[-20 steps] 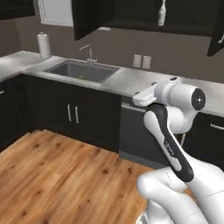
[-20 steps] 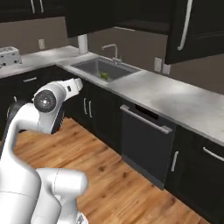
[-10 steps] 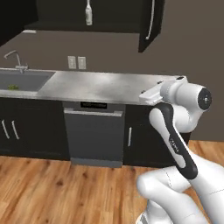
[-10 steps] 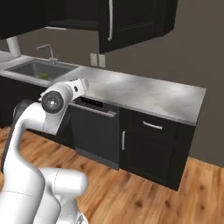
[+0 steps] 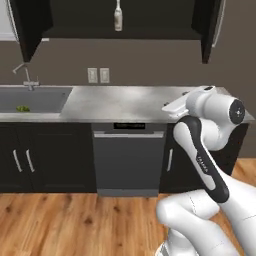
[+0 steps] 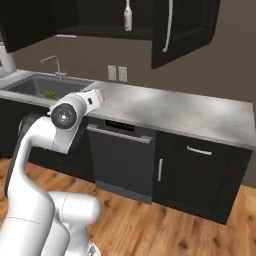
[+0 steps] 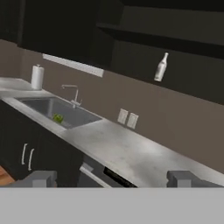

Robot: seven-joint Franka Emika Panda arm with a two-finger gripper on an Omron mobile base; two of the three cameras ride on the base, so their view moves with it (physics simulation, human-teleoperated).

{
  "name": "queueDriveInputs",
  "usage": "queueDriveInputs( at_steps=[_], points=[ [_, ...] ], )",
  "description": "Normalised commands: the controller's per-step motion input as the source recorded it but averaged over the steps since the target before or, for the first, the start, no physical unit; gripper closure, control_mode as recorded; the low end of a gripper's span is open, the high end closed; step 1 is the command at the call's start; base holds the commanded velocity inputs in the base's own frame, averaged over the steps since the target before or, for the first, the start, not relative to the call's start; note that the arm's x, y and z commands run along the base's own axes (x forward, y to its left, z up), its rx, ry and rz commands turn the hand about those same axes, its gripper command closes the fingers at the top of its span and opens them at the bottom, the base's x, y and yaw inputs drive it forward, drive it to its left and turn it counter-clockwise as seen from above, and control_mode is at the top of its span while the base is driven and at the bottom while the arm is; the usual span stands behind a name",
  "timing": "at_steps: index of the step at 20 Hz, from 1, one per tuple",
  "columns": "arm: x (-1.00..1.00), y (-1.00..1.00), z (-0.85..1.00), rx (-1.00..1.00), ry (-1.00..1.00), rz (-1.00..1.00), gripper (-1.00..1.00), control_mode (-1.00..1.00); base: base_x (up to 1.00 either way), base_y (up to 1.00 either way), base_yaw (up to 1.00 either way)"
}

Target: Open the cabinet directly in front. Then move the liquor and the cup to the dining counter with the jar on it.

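— Where's the bottle?

— The bottle (image 5: 118,16) stands alone on the bottom shelf of the cabinet (image 5: 120,20), whose two doors hang wide open, right door (image 6: 182,30) jutting out over the worktop (image 5: 130,102).

— And the cup?

— There is a small green thing (image 5: 22,108) lying in the sink (image 5: 35,97), left of the dishwasher (image 5: 129,160); I can't tell if that is the cup.

— Your gripper?

— My gripper (image 7: 111,178) hangs well short of the cabinet, below shelf height. Both fingertips (image 7: 37,178) sit far apart, with nothing between them.

— Room to move?

— The worktop is bare from the sink to its right end. A paper towel roll (image 7: 37,77) stands beyond the tap (image 7: 74,94), wood floor (image 5: 75,225) lies open below.
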Motion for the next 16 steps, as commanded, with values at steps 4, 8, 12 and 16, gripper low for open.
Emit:
queueDriveInputs(
  at_steps=[4,8,12,16],
  points=[
    [0.00,0.00,0.00,0.00,0.00,0.00,-1.00,1.00,0.58,1.00,-0.22],
    [0.00,0.00,0.00,0.00,0.00,0.00,-1.00,1.00,0.88,0.64,-0.30],
    [0.00,0.00,0.00,0.00,0.00,0.00,-1.00,1.00,1.00,0.43,-0.28],
    [0.00,0.00,0.00,0.00,0.00,0.00,-1.00,1.00,1.00,0.41,-0.26]
  ],
)
